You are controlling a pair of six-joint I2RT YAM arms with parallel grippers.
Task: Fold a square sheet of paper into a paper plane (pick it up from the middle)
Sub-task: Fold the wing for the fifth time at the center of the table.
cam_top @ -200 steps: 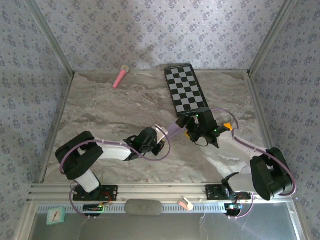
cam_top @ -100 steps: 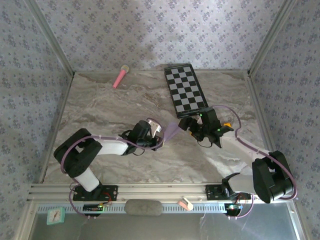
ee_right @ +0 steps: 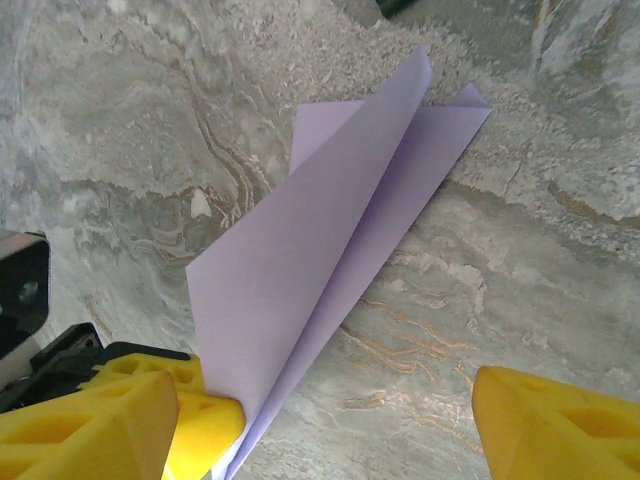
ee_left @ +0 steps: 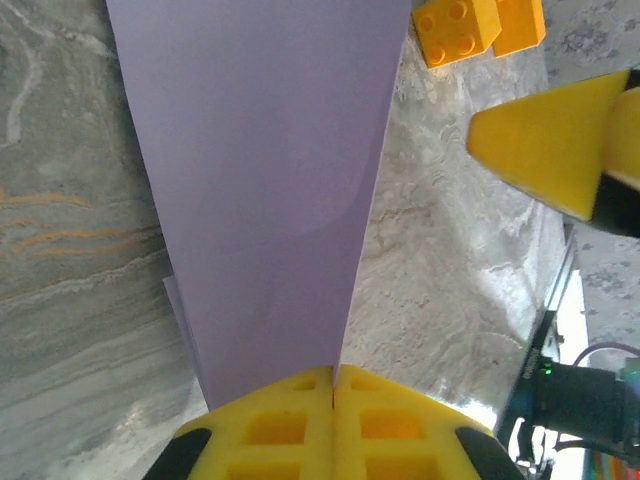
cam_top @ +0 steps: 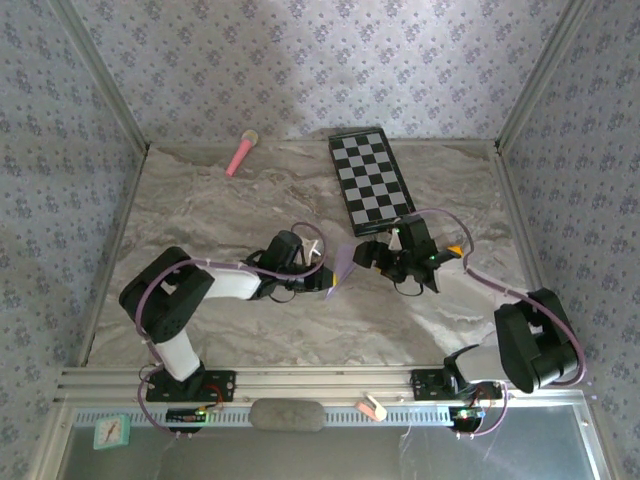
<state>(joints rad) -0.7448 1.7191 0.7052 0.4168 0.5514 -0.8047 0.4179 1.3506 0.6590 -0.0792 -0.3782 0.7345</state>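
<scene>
Firmly, the left claw (ee_left: 333, 385) pinches the folded square sheet of paper (ee_left: 260, 180).

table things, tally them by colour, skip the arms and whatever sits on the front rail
lilac: 1, the folded paper
pink: 1, the stick
black and white: 1, the checkered board
orange-yellow: 2, the studded bricks lying side by side
total: 5
</scene>
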